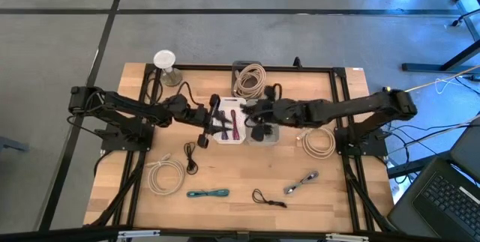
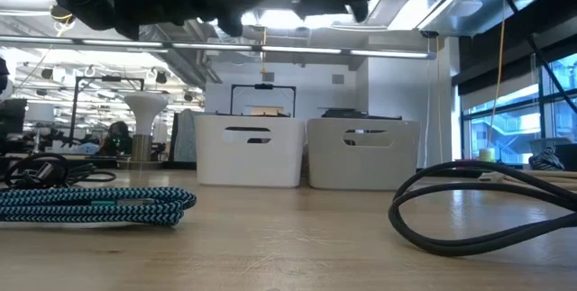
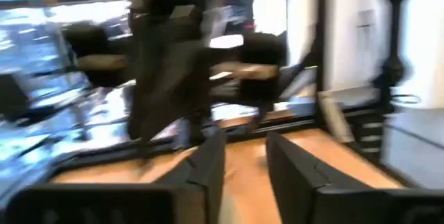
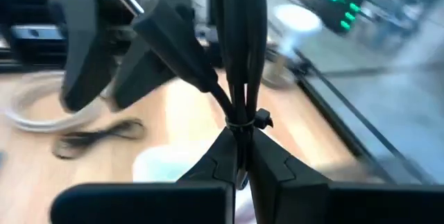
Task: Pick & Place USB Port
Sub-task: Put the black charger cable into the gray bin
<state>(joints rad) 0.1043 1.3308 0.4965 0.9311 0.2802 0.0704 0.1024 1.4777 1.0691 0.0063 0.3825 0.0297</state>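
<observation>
A black cord bundle (image 4: 238, 50), tied with a small black tie, is in my right gripper (image 4: 239, 165), which is shut on it above the right grey bin (image 1: 268, 133). From above, the gripper (image 1: 255, 120) and cord (image 1: 260, 127) show at the table's middle. My left gripper (image 3: 244, 156) is open and touches nothing. It hovers by the left white bin (image 1: 229, 127), which holds pink and dark cords, and faces the right gripper. From the right wrist its fingers (image 4: 149, 50) show just beyond the cord. My right gripper pinches the black cord bundle between its two fingers at the tie (image 4: 243, 122) that binds the strands. The strands run straight out past the fingertips, along the fingers. The cord is lifted clear of the table, above the bin.
Both bins (image 2: 250, 151) (image 2: 363, 153) stand mid-table. A beige coil (image 1: 250, 79) lies behind them, a white coil (image 1: 320, 141) to the right. Toward the near edge lie a white cable (image 1: 165, 174), a black cable (image 1: 191, 156), a teal cable (image 1: 208, 193), a silver adapter (image 1: 300, 182) and a black cord (image 1: 268, 199).
</observation>
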